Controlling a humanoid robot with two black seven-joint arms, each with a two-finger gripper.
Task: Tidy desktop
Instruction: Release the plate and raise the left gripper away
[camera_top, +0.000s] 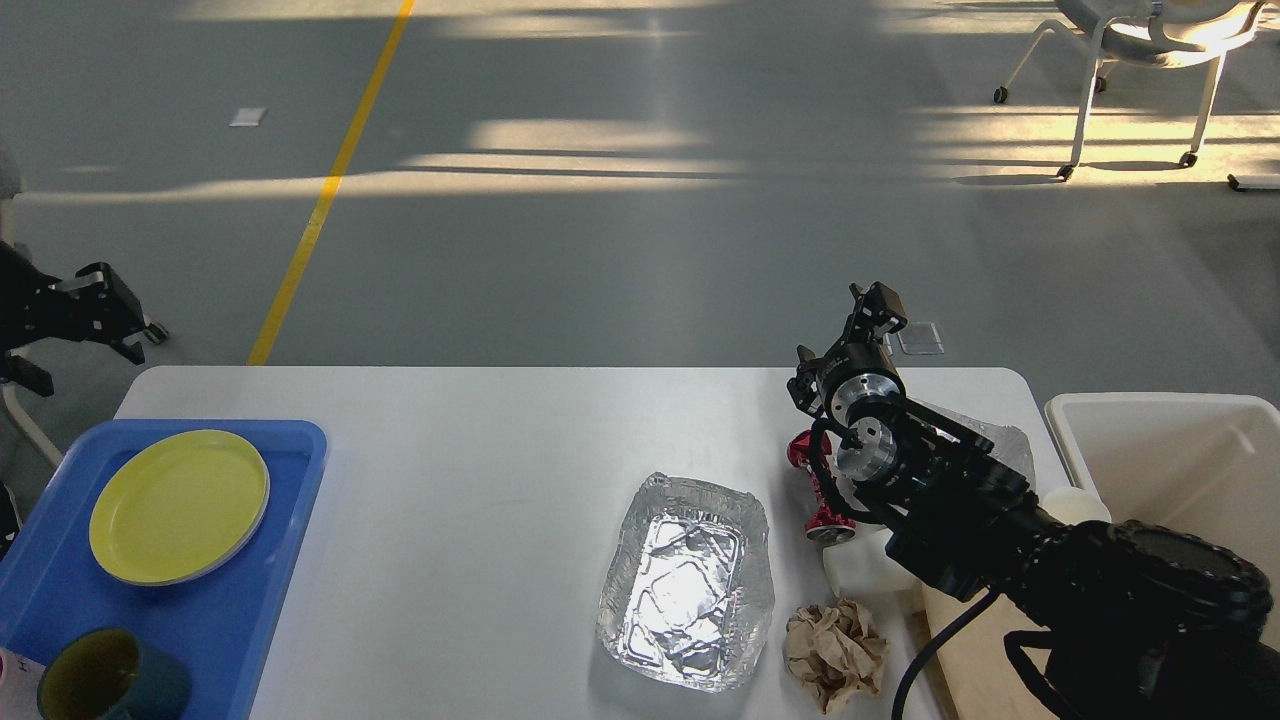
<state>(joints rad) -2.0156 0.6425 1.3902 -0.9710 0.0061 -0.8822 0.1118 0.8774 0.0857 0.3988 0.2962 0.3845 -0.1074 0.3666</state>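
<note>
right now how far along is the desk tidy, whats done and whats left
Done: the yellow plate lies in the blue tray beside a dark cup. In hand: nothing that shows; the left gripper is open, raised off the table's left end, and the right gripper is open and empty too. Left on the desktop: the foil tray, crumpled brown paper, a crushed red can and a white container. The white bin looks empty.

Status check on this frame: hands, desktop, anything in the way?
Left hand open, empty, raised off the desktop's left corner. Right hand open, empty. Foil tray, crumpled paper, crushed red can not yet cleared.
</note>
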